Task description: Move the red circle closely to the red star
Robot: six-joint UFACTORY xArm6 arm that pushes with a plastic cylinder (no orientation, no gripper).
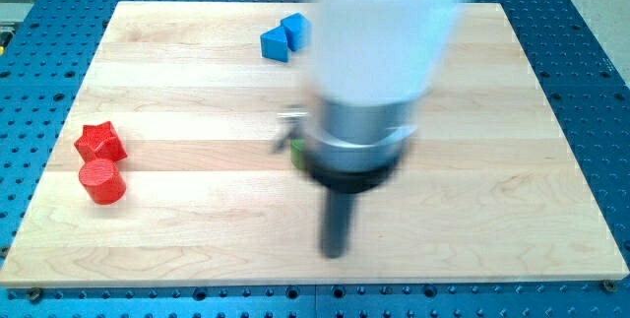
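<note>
The red circle sits near the board's left edge, directly below the red star; the two touch or nearly touch. My tip is at the lower middle of the board, far to the right of both red blocks. The rod is blurred.
A blue block, apparently two blue pieces together, lies at the top middle. A green block is mostly hidden behind the arm's body near the centre. The wooden board lies on a blue perforated table.
</note>
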